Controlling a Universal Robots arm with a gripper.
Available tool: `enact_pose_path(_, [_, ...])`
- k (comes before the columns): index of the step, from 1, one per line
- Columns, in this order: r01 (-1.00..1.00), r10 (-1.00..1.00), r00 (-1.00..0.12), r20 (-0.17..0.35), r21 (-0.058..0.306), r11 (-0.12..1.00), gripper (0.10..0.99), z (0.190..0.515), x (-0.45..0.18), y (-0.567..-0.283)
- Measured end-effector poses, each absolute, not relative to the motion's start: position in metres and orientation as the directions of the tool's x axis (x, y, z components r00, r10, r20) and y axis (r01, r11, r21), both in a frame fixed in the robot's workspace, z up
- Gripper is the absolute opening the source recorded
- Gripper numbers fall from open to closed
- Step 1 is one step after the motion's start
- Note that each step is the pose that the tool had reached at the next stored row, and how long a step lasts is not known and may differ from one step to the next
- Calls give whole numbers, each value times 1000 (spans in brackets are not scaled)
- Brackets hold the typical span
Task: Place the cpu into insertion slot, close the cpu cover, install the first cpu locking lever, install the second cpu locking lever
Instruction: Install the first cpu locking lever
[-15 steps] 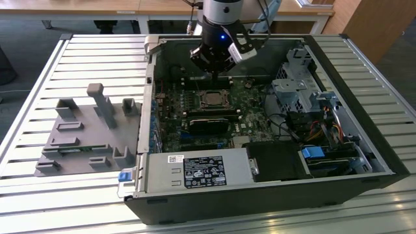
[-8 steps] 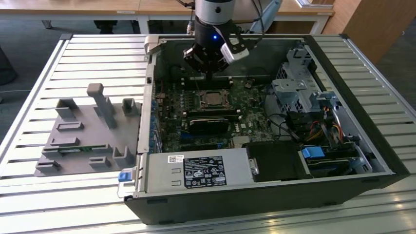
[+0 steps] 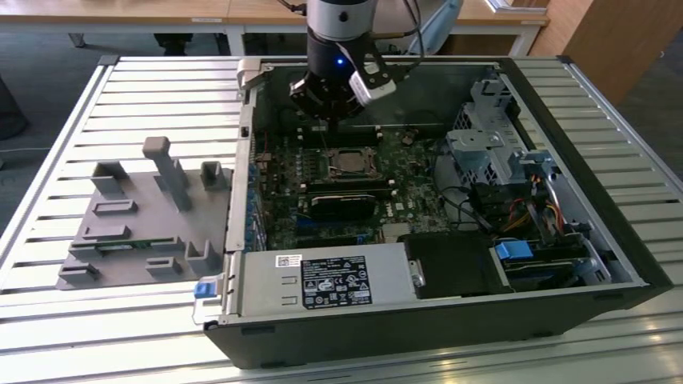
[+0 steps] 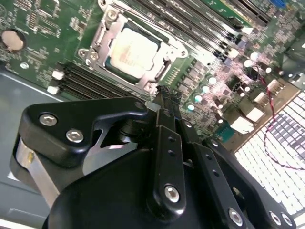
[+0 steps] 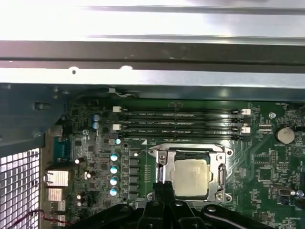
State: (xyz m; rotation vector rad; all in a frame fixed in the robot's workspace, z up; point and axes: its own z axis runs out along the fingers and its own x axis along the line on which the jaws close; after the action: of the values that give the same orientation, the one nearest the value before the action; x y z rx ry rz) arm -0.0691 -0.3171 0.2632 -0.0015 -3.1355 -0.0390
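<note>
Second wrist view: jaws pressed together, nothing visibly pinched, gripper (image 4: pixel 164 95) tip just beside the socket. Item: cpu (image 4: pixel 133 51), seated in that socket, framed by the cpu cover (image 4: pixel 170 51), just above centre in the exterior view. I judge it light, stiff, fragile underneath; I'd grip opposite edges only.

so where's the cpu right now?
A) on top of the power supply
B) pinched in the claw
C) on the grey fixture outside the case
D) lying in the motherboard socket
D: in the first wrist view the cpu lies flat in the motherboard socket with the cpu cover framing it, while the claw sits at the socket's edge, off the chip.
</note>
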Motion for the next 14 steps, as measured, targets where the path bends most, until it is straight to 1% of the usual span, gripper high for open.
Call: enact_pose_path(14, [1, 1, -1000, 6, 25, 1000, 106, 263, -89, -315])
